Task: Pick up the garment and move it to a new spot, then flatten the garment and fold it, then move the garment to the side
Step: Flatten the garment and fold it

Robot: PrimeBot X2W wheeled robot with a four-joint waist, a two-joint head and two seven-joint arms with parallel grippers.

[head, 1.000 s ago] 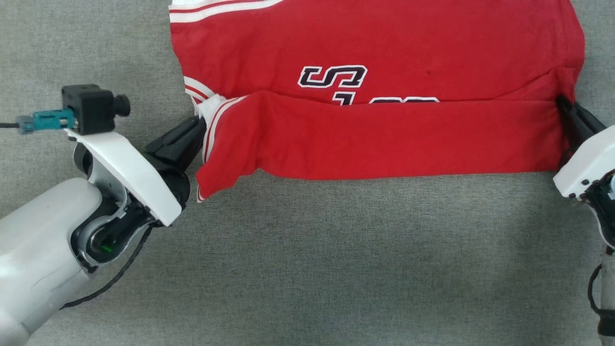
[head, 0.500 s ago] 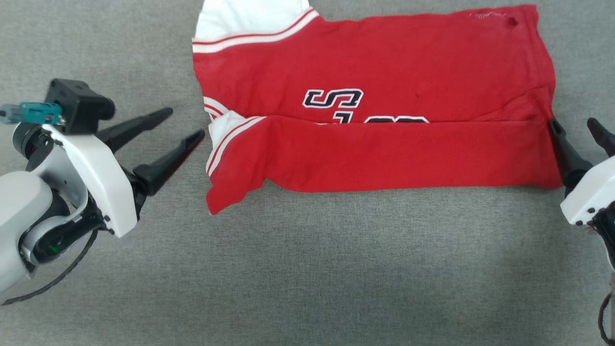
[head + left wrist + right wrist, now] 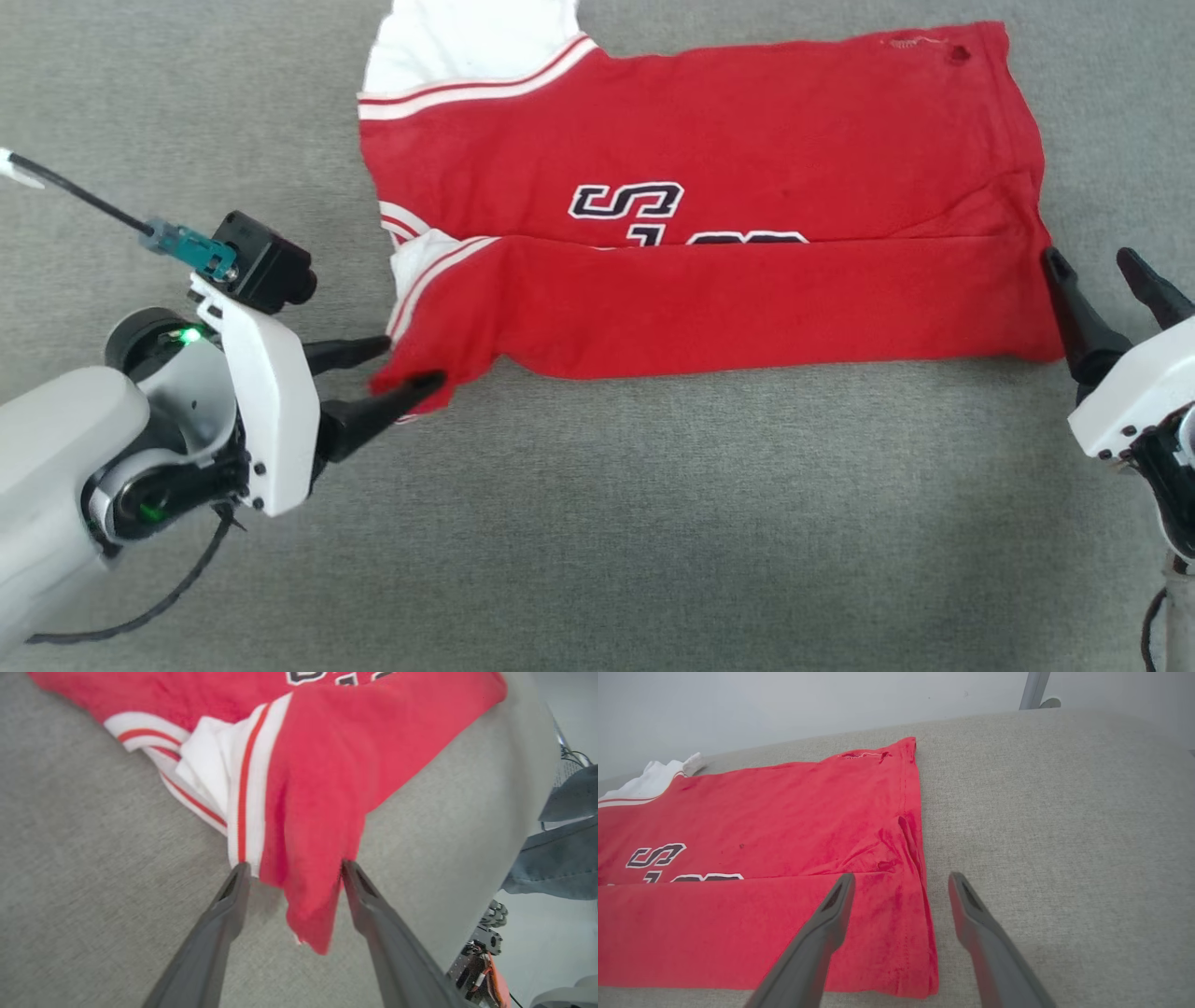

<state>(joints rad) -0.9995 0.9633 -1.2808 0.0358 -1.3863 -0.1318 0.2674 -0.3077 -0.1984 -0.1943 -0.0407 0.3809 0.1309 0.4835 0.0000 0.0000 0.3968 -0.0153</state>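
Observation:
The garment (image 3: 709, 149) is a red jersey with white sleeves and dark lettering, lying on the grey surface (image 3: 653, 523). Its near strip is folded up over the lower half of the lettering. My left gripper (image 3: 413, 364) is open at the near left corner. In the left wrist view that red corner (image 3: 308, 914) lies loose between the spread fingers of the left gripper (image 3: 295, 864). My right gripper (image 3: 1086, 254) stands open at the garment's right edge. In the right wrist view the right gripper (image 3: 901, 877) straddles the garment's (image 3: 784, 812) hem, one finger over the cloth.
The grey padded surface (image 3: 1041, 812) runs wide around the shirt, with free room in front. Its edge (image 3: 523, 812) shows in the left wrist view, with blue-grey cloth (image 3: 560, 858) beyond it. A pale wall and a metal post (image 3: 1034, 690) stand behind the surface.
Both grippers have opened and let go of the folded strip, which now lies on the shirt. The left gripper has come forward to the near left corner. The head camera has shifted.

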